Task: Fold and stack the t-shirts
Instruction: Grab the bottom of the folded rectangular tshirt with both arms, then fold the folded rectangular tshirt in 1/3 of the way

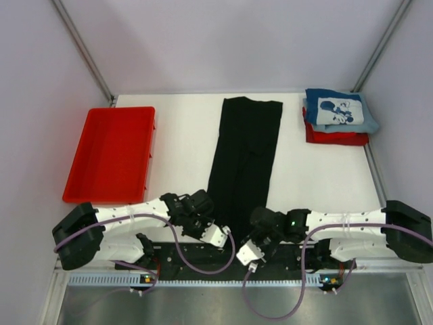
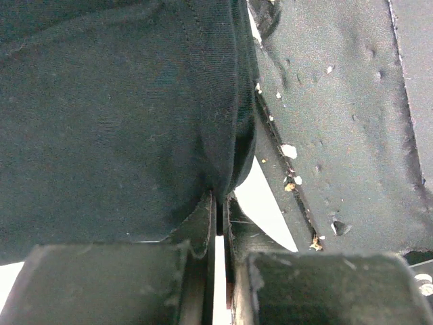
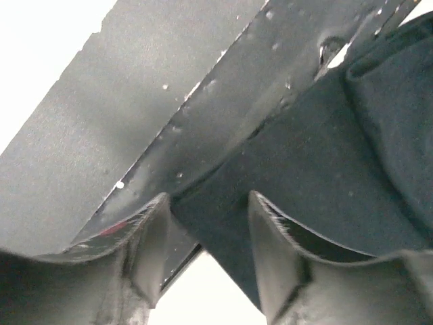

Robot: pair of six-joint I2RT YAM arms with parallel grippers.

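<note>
The black t-shirt (image 1: 243,159) lies as a long narrow strip from the back of the table to the near edge. My left gripper (image 1: 205,205) is at its near left corner, and in the left wrist view the gripper (image 2: 220,196) is shut on the edge of the black cloth (image 2: 115,115). My right gripper (image 1: 259,218) is at the near right corner. In the right wrist view it (image 3: 208,198) is open, with a corner of the black cloth (image 3: 318,156) between its jaws. A folded blue t-shirt (image 1: 340,112) with white print lies on a folded red t-shirt (image 1: 336,138) at the back right.
A red plastic tray (image 1: 111,152) stands at the left of the table. A black base plate (image 1: 203,254) runs along the near edge under both wrists, and it shows in the left wrist view (image 2: 338,122). Slanted frame posts rise at both back corners.
</note>
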